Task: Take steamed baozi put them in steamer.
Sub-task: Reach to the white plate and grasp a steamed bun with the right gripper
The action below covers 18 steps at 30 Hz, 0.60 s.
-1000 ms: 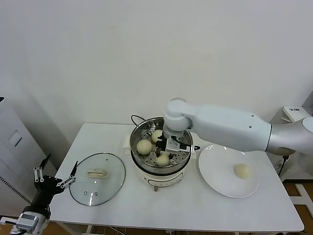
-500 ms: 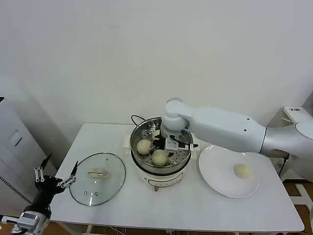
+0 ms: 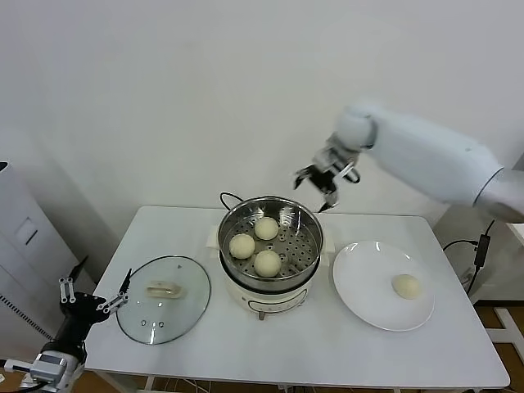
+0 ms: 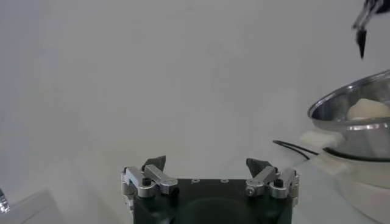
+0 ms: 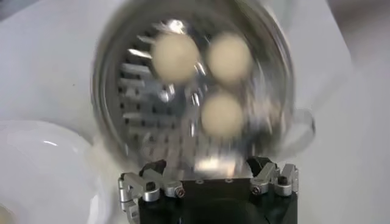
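Three steamed baozi (image 3: 255, 245) sit inside the steamer (image 3: 309, 250) at the centre of the head view, clustered toward the left half of the perforated floor, while the fourth bun (image 3: 406, 286) lies alone on the white plate (image 3: 360, 270) at the lower right of the frame, well apart from the basket. The right gripper (image 3: 327, 178) hangs in the air above and slightly behind the steamer's right rim, its fingers spread apart and holding nothing — the right wrist view looks straight down past the open fingertips onto the three buns in the basket, with the plate's edge at the lower left of that picture. The relation that matters for the coming move is that the last bun lies down and to the right of these fingers in the head view, on the far side of the steamer from the left arm, so the right arm is clearly the nearer one; the bun is round and offers no long axis to line up with. The left gripper (image 3: 92, 300) is parked low at the bottom left of the frame, beside the glass lid (image 3: 162, 298) resting on the table (image 3: 327, 352), its fingers open and empty. By this reckoning the task is three-quarters done, with one pick from the plate remaining.
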### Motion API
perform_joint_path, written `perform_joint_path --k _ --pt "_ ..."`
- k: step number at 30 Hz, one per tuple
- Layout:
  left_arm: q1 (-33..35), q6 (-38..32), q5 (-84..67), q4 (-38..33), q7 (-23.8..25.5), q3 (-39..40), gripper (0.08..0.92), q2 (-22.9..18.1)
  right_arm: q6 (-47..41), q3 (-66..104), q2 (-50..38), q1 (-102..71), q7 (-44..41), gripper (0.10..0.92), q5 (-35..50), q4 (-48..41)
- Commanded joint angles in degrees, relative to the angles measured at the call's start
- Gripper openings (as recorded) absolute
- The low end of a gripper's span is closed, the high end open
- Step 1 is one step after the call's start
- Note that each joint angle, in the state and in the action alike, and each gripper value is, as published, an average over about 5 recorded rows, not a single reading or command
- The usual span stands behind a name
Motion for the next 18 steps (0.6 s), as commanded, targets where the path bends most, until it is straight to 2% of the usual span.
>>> perform_joint_path --k 1,5,11,18 --pt "-0.4 0.2 0.3 0.0 -0.1 0.7 0.823 0.1 -10.9 -1.1 -13.4 -5.8 -1.1 0.823 1.7 -6.6" --pt "-0.5 0.4 0.5 -0.1 -0.1 0.9 0.823 0.2 -10.6 5.1 -17.7 -15.6 0.9 0.823 -4.5 -3.0" --pt "0.1 0.4 0.9 -0.2 -0.1 1.0 0.823 0.2 -8.3 15.7 -18.6 -27.8 2.8 0.823 -14.1 -2.6" --pt "0.7 0.2 1.4 -0.1 -0.1 1.1 0.823 0.3 -9.1 19.6 -19.0 -33.1 2.9 0.823 -16.6 -2.1"
